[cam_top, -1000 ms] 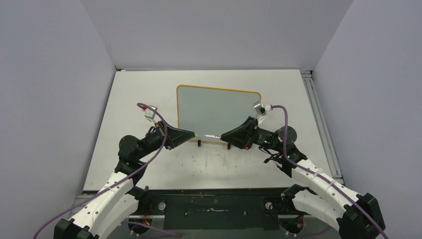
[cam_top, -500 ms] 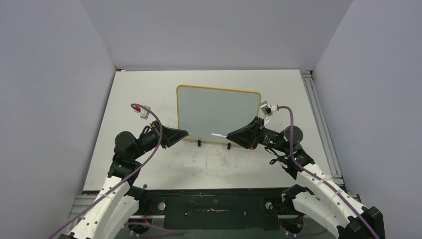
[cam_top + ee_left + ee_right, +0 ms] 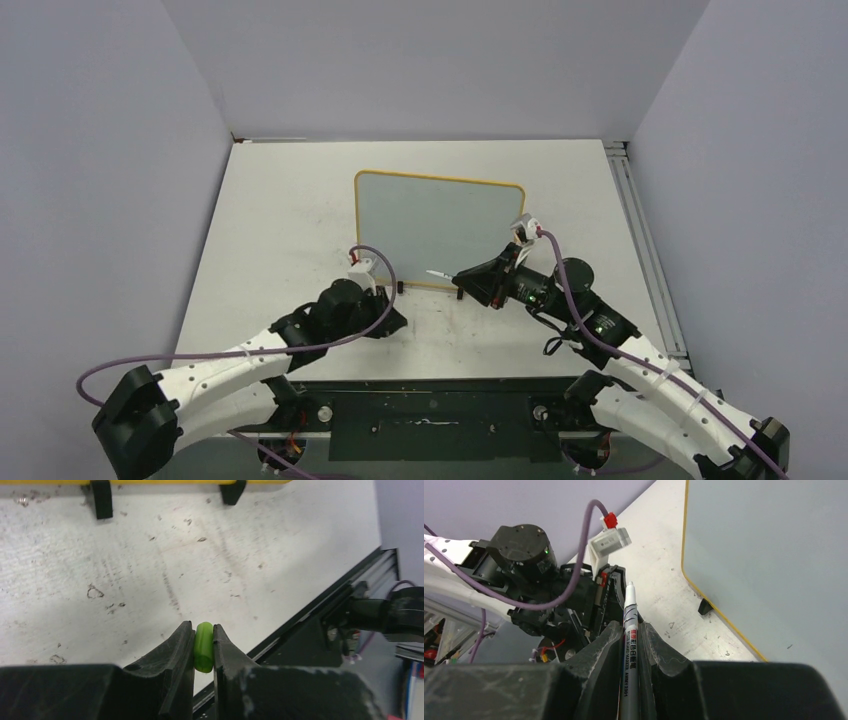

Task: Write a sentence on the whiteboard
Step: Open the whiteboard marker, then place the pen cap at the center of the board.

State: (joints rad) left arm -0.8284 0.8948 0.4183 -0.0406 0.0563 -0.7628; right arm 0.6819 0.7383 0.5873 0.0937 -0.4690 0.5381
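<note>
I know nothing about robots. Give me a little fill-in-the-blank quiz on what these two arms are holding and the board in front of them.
1. The left jaws pinch a small ____ cap.
2. The right jaws grip a marker pen that has no ____ on its tip.
3. The whiteboard is edged in ____.

Missing words: green; cap; yellow.

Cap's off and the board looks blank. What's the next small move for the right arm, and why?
Probably turn the right gripper so the marker tip faces the upper left of the whiteboard, then lower it. The marker is clamped uncapped but points sideways, the board shows no writing, and the left gripper holds the green cap aside.
</note>
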